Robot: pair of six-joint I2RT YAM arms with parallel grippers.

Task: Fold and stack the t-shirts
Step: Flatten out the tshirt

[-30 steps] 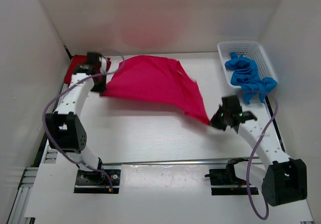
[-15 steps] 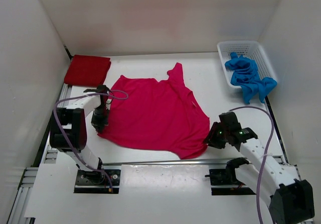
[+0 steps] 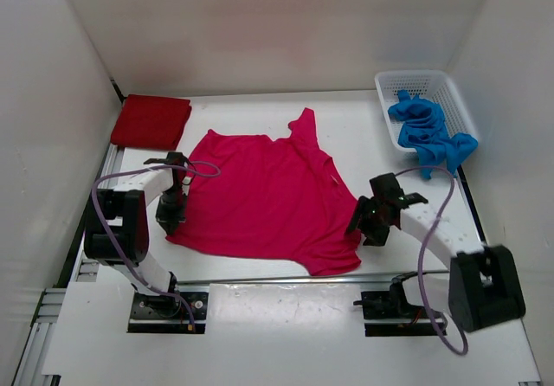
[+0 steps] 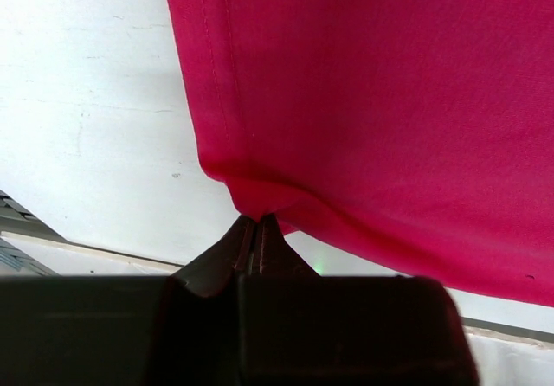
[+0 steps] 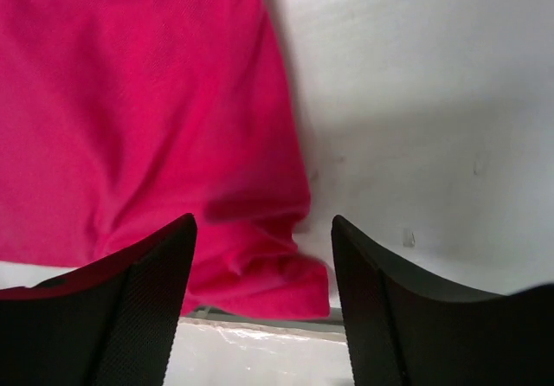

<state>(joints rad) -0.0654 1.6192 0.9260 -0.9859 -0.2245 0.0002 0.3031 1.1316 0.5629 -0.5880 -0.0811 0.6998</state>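
Observation:
The magenta-pink t-shirt (image 3: 260, 200) lies spread flat in the middle of the table, sleeve end towards the right. My left gripper (image 3: 170, 221) is shut on its near-left corner; in the left wrist view the closed tips (image 4: 257, 221) pinch a fold of the cloth (image 4: 381, 100). My right gripper (image 3: 363, 226) stands open just above the near-right corner, and the crumpled corner (image 5: 260, 273) lies loose between its fingers (image 5: 147, 282). A dark red t-shirt (image 3: 150, 119) lies folded at the back left. The bright blue t-shirt (image 3: 428, 131) sits bunched in the basket.
The white mesh basket (image 3: 415, 79) stands at the back right, the blue cloth spilling over its near rim. White walls close the table on three sides. A metal rail (image 3: 277, 278) runs along the near edge, just below the shirt's near side.
The pink shirt came down from hanging between both grippers to lying flat. My right gripper opened, let go of its corner and came down a little. The left gripper stays shut.

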